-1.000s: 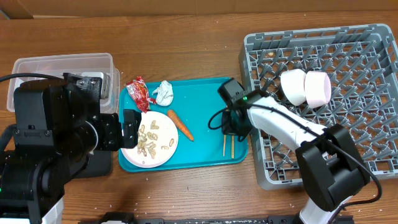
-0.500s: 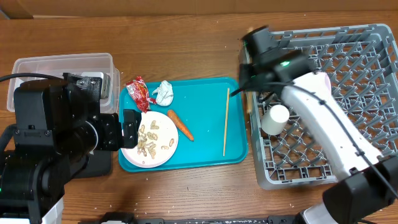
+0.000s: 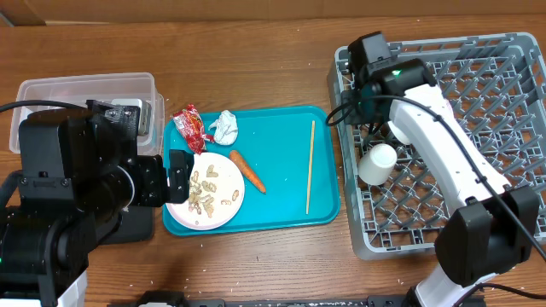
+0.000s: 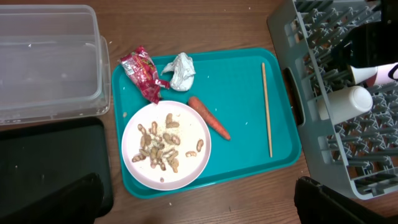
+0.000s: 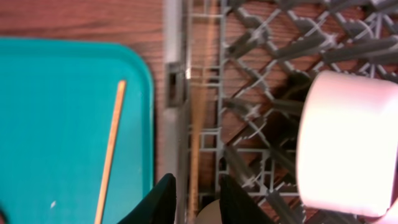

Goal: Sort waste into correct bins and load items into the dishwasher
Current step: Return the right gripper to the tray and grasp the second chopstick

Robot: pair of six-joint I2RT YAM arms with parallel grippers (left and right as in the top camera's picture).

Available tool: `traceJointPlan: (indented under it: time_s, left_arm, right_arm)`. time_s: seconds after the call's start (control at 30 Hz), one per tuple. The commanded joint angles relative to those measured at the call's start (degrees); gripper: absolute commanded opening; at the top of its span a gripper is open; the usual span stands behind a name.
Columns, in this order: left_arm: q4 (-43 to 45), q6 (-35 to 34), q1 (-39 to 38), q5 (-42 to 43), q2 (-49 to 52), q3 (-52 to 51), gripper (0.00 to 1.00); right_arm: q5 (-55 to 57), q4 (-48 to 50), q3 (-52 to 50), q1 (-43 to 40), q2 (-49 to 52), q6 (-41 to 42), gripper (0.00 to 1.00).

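Low in the frame, the left gripper (image 4: 196,202) hangs spread wide over the white plate (image 4: 186,163) of peanut shells (image 4: 158,149) at the lower left of the teal tray (image 4: 242,155). One chopstick (image 4: 267,109) lies along the tray's right side. Farther up, the right gripper (image 5: 198,202) stands parted (not pinching) around a second chopstick (image 5: 194,137) lying just inside the upper-left rim of the rack (image 5: 174,37).

One plate (image 4: 193,124), carrot (image 3: 246,170), wrapper (image 3: 191,128) and paper ball (image 3: 224,127); two chopsticks (image 3: 310,166) and some cups

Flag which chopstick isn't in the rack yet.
The loose chopstick on the teal tray, right side; the other chopstick, blurred, is just inside the grey rack.
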Motion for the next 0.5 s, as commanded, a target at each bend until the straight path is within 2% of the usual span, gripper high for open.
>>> traceJointPlan:
  time_s: [0.0, 0.23, 0.4, 0.47]
  left_arm:
    - [-0.13, 0.07, 0.35, -0.31, 0.2, 0.94, 1.0]
    - [-0.13, 0.07, 0.35, -0.31, 0.2, 0.94, 1.0]
    - [-0.13, 0.07, 0.35, -0.31, 0.2, 0.94, 1.0]
    - [-0.13, 0.07, 0.35, -0.31, 0.2, 0.94, 1.0]
  right_arm:
    - [-1.25, -0.59, 1.55, 4.07, -3.17, 2.84, 0.29]
    - [-3.65, -2.21, -1.14, 14.14, -2.29, 17.27, 0.34]
    - [0.96, 5.68, -10.34, 18.27, 0.44, 27.91, 0.39]
    - [1.05, 10.29, -14.49, 18.32, 1.25, 29.03, 0.43]
